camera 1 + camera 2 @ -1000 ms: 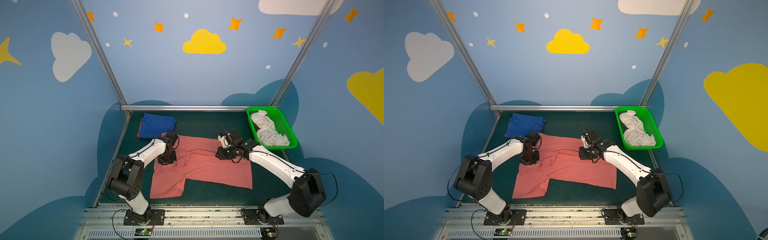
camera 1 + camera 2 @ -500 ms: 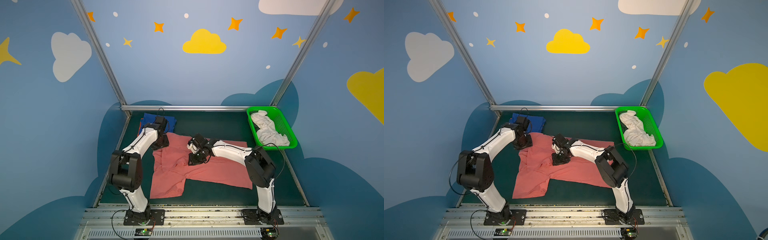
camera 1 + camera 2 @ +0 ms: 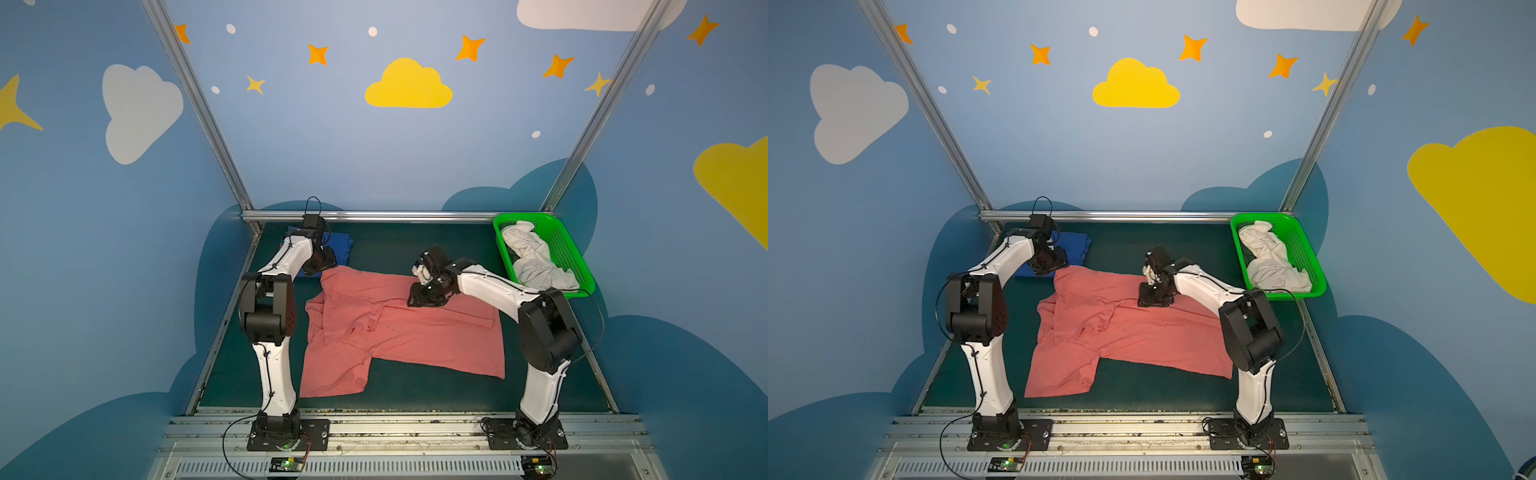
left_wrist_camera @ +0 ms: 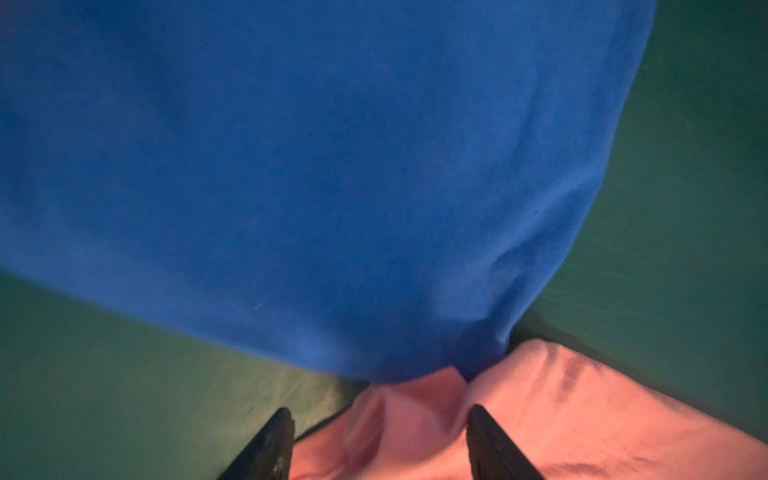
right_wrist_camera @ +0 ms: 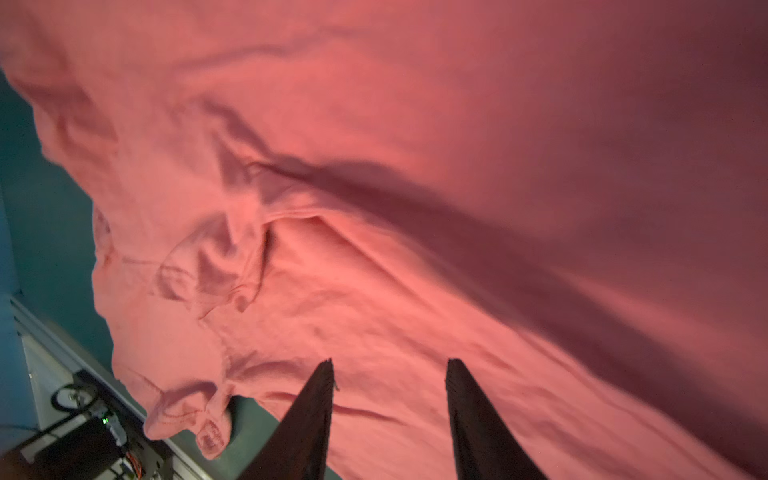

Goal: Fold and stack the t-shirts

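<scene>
Salmon-pink t-shirt (image 3: 399, 332) sprawls part-folded across middle of green table (image 3: 415, 390), far-left corner touching folded royal blue t-shirt (image 3: 344, 245). Left gripper (image 4: 380, 411) over that corner, jaws parted, gripping nothing. Right gripper (image 5: 390, 362) likewise spread and empty above shirt's far edge. White t-shirt (image 3: 534, 262) crumpled in green basket (image 3: 524, 216), far right.

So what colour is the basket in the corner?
The basket is bright green, clearest in a top view.

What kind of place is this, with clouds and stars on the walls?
Probably a robot training booth for laundry folding, decorated like a nursery. Two robot arms are bolted to a metal rail beside a green mat; a salmon-pink t-shirt lies spread there, and a green basket holds a white t-shirt.
</scene>
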